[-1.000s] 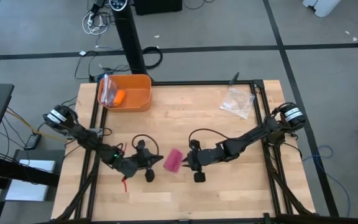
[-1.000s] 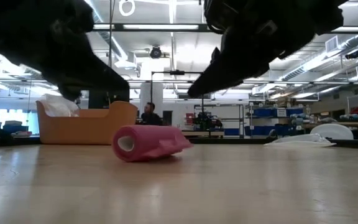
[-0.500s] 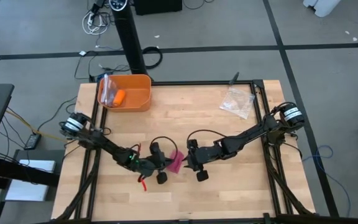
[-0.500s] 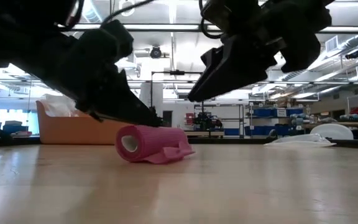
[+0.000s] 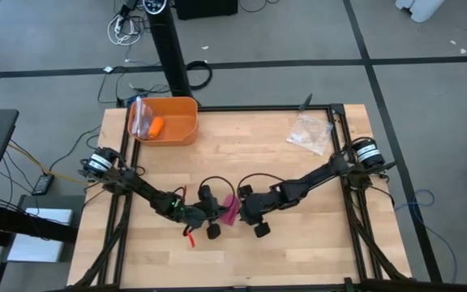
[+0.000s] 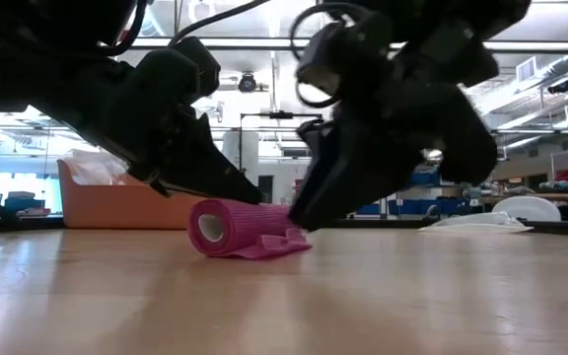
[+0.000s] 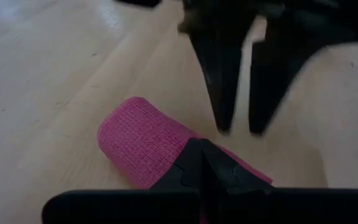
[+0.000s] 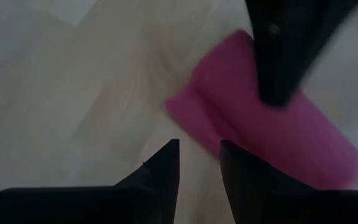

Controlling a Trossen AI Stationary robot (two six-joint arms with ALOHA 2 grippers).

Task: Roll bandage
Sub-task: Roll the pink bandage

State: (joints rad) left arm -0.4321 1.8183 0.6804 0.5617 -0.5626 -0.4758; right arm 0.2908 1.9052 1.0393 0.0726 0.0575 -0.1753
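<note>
The bandage [image 5: 230, 209] is a magenta-pink roll [image 6: 227, 227] lying on its side on the wooden table, with a short loose tail [image 6: 286, 243] flat on the table beside it. My left gripper [image 7: 201, 148] is shut and slants down onto the roll from the table's left. My right gripper [image 8: 197, 155] comes from the table's right, open, with its fingertips [image 7: 225, 121] low over the table just beyond the tail's edge. Whether they touch the tail, I cannot tell. My left gripper rests its shut fingertips on the roll's upper side [image 7: 166, 155], near the middle of the roll's length. The fingers slant down from the table's left and lie across the roll. The roll lies on the table with its tail spread out toward my right gripper.
An orange bin [image 5: 167, 122] holding a small orange object [image 5: 156, 126] stands at the far left of the table. A clear crinkly plastic bag [image 5: 308, 131] lies at the far right. Bare wood lies near the front edge [image 6: 363, 306].
My left gripper has moved toward the table's right and down until its shut tips reached the roll. My right gripper has sunk toward the bandage's tail and rolled at the wrist. The roll has stayed about where it was.
</note>
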